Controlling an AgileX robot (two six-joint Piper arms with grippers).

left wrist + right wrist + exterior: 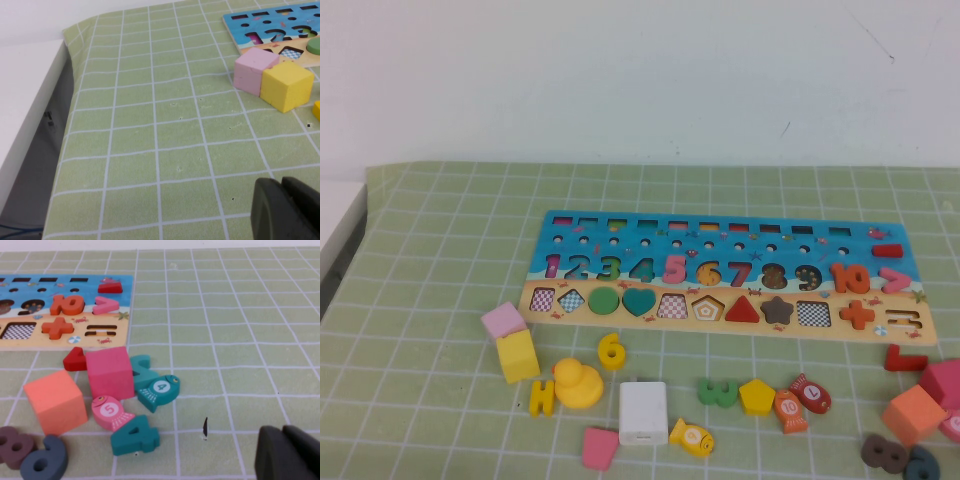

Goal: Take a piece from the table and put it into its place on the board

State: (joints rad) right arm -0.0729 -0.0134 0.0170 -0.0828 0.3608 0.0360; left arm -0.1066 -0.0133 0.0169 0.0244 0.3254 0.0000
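Two tools cropped, left tool point(287, 210), right tool point(287, 452), grip state unclear, piece point(611, 351) near board point(720, 225).

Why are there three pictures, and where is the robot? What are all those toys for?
A robot with two arms took these pictures. One camera looks down from above; the others sit on its wrists. The dark lump is the left gripper, low near the table's left edge. The right gripper hangs low near the coloured blocks on the right. Neither holds anything. On the green cloth lies the board with numbers and shapes. Loose toys lie in front of it. The piece, a yellow 6, lies beside a yellow duck. It belongs in the board.
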